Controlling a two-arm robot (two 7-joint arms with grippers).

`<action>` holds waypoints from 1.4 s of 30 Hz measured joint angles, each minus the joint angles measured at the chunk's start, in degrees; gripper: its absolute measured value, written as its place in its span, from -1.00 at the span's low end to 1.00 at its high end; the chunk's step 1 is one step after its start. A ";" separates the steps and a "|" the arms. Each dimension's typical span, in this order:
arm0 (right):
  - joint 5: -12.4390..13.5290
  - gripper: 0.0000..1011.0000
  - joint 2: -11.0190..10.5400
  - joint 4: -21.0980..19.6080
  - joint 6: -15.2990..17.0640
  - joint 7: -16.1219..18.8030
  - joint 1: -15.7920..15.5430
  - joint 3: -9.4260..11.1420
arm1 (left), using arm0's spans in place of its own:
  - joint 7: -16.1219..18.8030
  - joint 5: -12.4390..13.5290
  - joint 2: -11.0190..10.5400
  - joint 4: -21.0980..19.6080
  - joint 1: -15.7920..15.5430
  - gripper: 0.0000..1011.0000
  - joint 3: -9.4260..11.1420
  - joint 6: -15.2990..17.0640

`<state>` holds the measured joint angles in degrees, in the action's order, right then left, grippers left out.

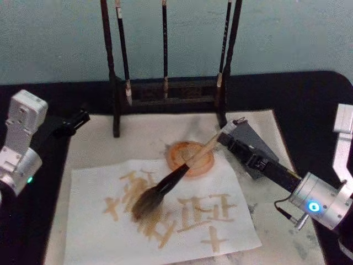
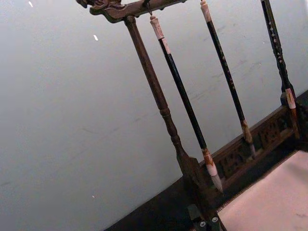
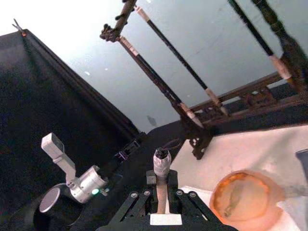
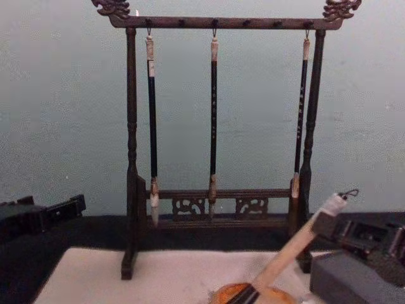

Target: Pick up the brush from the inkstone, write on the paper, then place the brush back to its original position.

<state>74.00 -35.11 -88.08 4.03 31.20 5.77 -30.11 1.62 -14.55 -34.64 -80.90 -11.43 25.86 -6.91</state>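
Note:
The brush slants across the table: its bushy bristles point(image 1: 148, 202) touch the paper point(image 1: 110, 243), which carries several tan strokes. Its pale handle point(image 1: 205, 148) passes over the orange-brown inkstone point(image 1: 203, 164). My right gripper point(image 1: 225, 138) is shut on the handle close to its loop end, at the inkstone's far right side. The right wrist view shows the handle end point(image 3: 162, 163) clamped in the right gripper point(image 3: 162, 195), with the inkstone point(image 3: 243, 197) beside it. In the chest view the handle point(image 4: 292, 248) rises from the inkstone point(image 4: 281, 295) to the right gripper point(image 4: 330, 223). My left gripper point(image 1: 77, 120) is parked at the far left.
A dark wooden rack point(image 1: 165, 95) with three thin hanging brushes point(image 4: 213, 120) stands behind the inkstone. A dark grey block point(image 1: 252, 142) lies under my right arm. A pale felt mat point(image 1: 99, 141) lies under the paper on the black table.

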 joint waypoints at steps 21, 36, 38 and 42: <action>-2.17 -0.74 -4.84 -5.91 -2.24 -3.59 -5.91 5.45 | 0.00 0.00 0.00 0.00 0.00 0.98 0.00 0.00; -6.08 -0.74 -8.38 -14.95 -5.28 -4.86 -10.95 10.37 | 0.00 0.00 0.00 0.00 0.00 0.98 0.00 0.00; -7.65 -0.74 -8.36 -15.99 -5.38 -5.46 -10.94 10.31 | 0.00 0.00 0.00 0.00 0.00 0.98 0.00 0.00; -10.49 -0.74 -7.86 -17.17 -5.07 -6.32 -10.31 9.30 | 0.00 0.00 0.00 0.00 0.00 0.98 0.00 0.00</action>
<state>63.51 -42.97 -105.24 -1.04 24.88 -4.54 -20.81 1.62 -14.55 -34.64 -80.90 -11.43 25.86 -6.91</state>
